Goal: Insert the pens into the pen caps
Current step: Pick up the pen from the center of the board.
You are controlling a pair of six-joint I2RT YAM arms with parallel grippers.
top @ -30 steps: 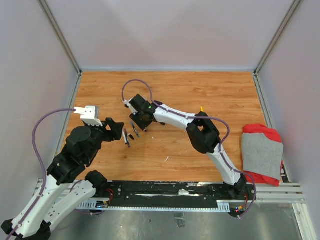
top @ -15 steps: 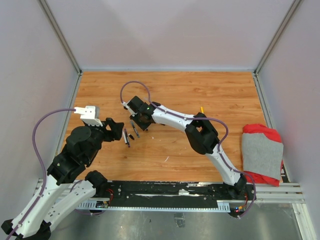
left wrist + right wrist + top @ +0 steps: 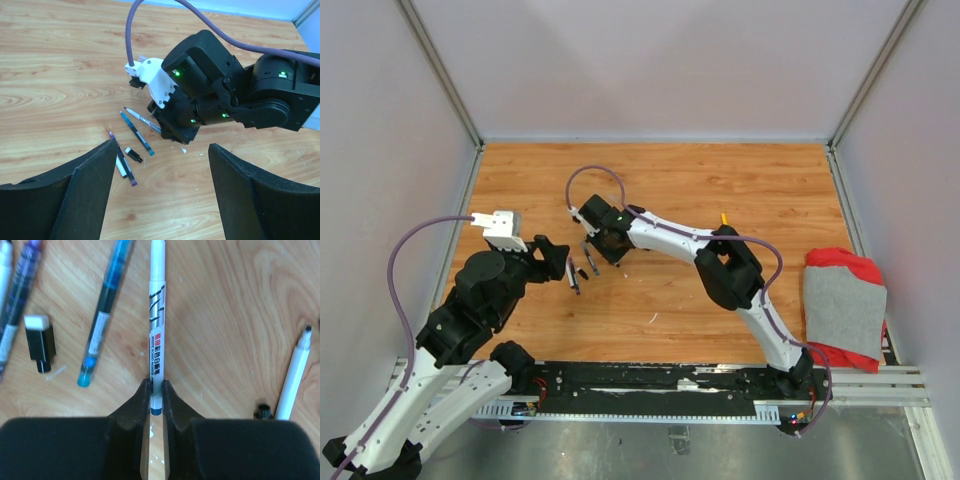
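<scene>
Above the wooden surface point(image 3: 740, 180) my left hand point(image 3: 162, 145) hangs wide and empty. My right hand point(image 3: 156, 390), at lower centre of its wrist view, pinches the white pen point(image 3: 157, 315) by its very end. Held so, I think it may swing or slip when lifted. The black cap point(image 3: 39, 342) lies at the left. I see no container.

Right pincer point(image 3: 156, 387) closed from half-open, now clamped on white whiteboard pen point(image 3: 157, 325), wrist shifted slightly
</scene>
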